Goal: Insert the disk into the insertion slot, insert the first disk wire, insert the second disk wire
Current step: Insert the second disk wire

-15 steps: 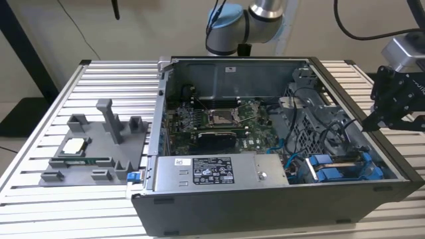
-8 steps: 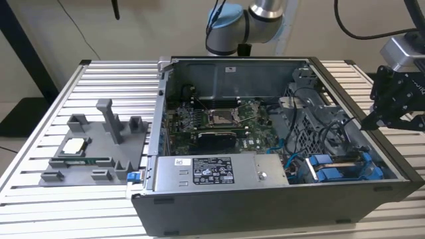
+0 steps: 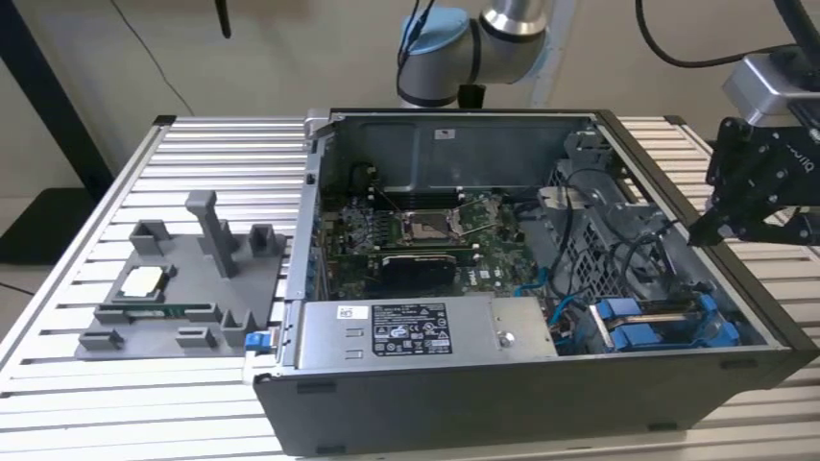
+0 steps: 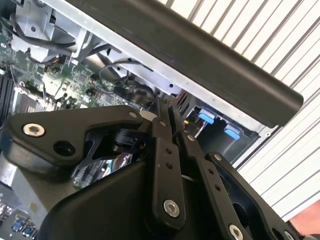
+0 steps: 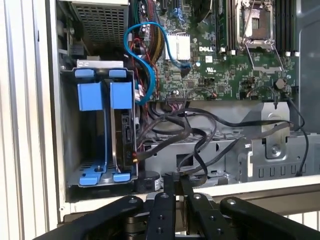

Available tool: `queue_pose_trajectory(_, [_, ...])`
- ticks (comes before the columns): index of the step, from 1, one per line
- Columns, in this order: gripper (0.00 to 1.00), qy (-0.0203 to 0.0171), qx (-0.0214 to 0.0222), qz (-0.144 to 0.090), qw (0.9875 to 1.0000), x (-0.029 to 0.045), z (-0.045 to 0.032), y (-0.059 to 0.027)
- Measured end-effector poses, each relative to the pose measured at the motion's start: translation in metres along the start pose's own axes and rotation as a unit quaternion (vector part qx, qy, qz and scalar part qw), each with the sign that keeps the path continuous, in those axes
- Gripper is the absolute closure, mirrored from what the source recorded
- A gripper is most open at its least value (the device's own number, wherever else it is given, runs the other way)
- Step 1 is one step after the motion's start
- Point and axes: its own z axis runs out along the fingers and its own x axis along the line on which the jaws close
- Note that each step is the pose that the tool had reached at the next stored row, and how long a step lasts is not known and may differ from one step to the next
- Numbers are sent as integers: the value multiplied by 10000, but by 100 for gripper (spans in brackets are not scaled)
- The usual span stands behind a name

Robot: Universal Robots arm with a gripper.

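Fingers of the black two-finger gripper [image 5: 176, 189] sit close together with a black cable held between them. It hangs just outside the end wall of the open dark grey computer case [image 3: 513, 413], at the drive end, probably so its cameras can look down into the bay. The flat silver-grey disk in its bright blue plastic carrier [image 5: 124, 131] stands edge-on inside the insertion slot of the dark grey metal drive cage [image 5: 70, 145] and looks fully seated, so the first step seems done. Loose black cables [image 5: 200, 137] lie between the cage and the green motherboard [image 5: 220, 60]; whether any reaches the disk I cannot tell. The first wrist view gives the bay and a looping blue cable [image 5: 142, 55]; the exterior view adds the grey labelled power-supply box [image 3: 410, 331] and the slatted metal table [image 3: 192, 154]
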Motion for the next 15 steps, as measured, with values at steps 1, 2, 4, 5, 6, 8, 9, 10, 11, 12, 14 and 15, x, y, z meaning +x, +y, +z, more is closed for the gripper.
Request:
queue_pose_trajectory(1, [84,-1,4,-1,10000,1,-2,31])
queue_pose_trajectory(2, [84,-1,12,-2,10000,2,-4,64])
queue_pose_trajectory(4, [84,3,38,-7,10000,5,-6,131])
queue_pose_trajectory(5, [84,4,54,-10,10000,6,-6,165])
queue_pose_trajectory(6, [84,6,70,-14,10000,8,-7,200])
queue_pose_trajectory(8, [84,12,102,-19,9999,10,-10,268])
queue_pose_trajectory(9, [84,18,118,-22,9999,11,-12,300])
queue_pose_trajectory(10, [84,24,135,-26,9999,12,-15,331])
queue_pose_trajectory(11, [84,31,155,-30,9999,14,-16,361])
queue_pose_trajectory(12, [84,42,175,-33,9998,15,-18,392])
queue_pose_trajectory(14, [84,71,219,-41,9997,17,-19,447])
queue_pose_trajectory(15, [84,88,246,-46,9996,19,-19,471])
